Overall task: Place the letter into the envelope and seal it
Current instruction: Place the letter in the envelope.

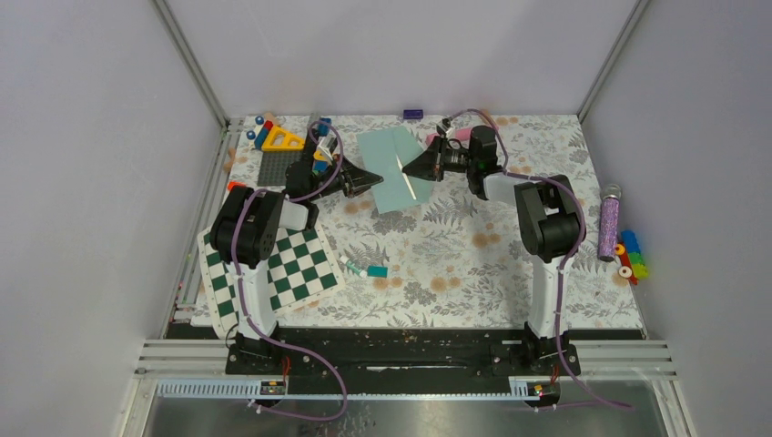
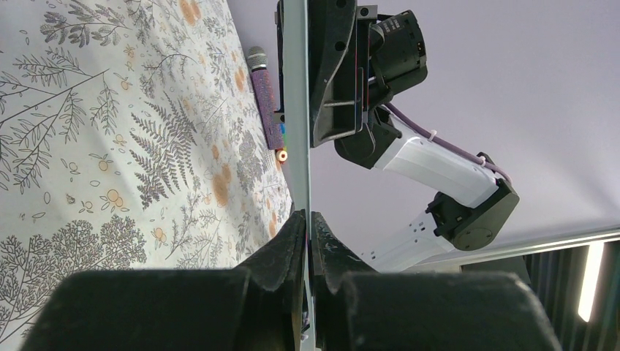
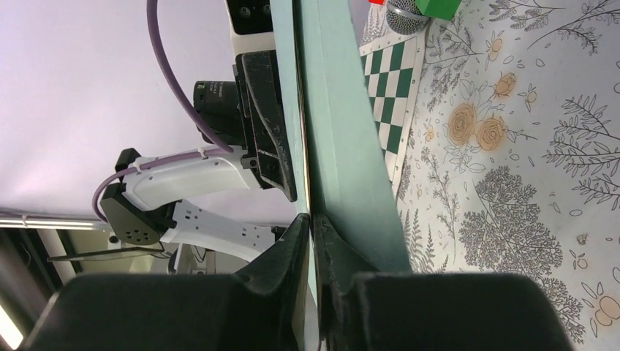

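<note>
The left gripper is closed tight, its fingers pinching the left edge of the envelope. The right gripper faces it from the other side, its fingers pressed together on the envelope's opposite edge. Held between the two, the teal envelope hangs above the far middle of the floral table, seen edge-on by the left wrist camera. A thin cream line runs along its face; whether that is the letter cannot be told. The green-white checkerboard lies near the left arm's base, and a purple glitter tube lies at the table's right edge.
</note>
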Tool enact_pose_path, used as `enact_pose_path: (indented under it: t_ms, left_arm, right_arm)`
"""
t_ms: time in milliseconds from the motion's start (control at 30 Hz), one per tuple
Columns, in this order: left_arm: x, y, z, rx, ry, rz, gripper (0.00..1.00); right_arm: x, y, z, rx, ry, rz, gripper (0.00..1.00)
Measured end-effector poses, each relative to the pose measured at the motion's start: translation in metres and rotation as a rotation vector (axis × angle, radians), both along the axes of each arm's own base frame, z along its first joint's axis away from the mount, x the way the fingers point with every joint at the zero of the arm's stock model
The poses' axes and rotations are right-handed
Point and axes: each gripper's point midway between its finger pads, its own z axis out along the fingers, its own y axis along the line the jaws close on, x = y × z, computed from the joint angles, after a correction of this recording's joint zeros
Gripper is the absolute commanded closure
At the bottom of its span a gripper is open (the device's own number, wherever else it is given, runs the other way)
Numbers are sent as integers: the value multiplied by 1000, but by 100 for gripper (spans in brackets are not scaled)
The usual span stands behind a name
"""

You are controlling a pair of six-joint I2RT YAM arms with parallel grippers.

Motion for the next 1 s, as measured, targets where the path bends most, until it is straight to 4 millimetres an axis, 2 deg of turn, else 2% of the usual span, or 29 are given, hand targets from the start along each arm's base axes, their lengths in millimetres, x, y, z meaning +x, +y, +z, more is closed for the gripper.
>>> enact_pose_path:
  t_ms: [200,333,433,600,1000]
  left_arm:
    - [0,0,1,-3,-4,0,95]
    - [0,0,2,-5,-10,0,95]
    - [0,0,2,-5,-11,0,95]
    - [-1,-1,2,-5,-11,-2,95]
    - [-1,-1,2,-5,-11,-2,95]
  right_arm:
    - [2,-2,3,16,5,-14,98]
    - [3,-3,4,18,13,-19,86]
    - [4,-3,3,17,15,-21,85]
    - [4,-3,3,17,17,-21,100]
    - [6,-2,-4,17,43,-62,100]
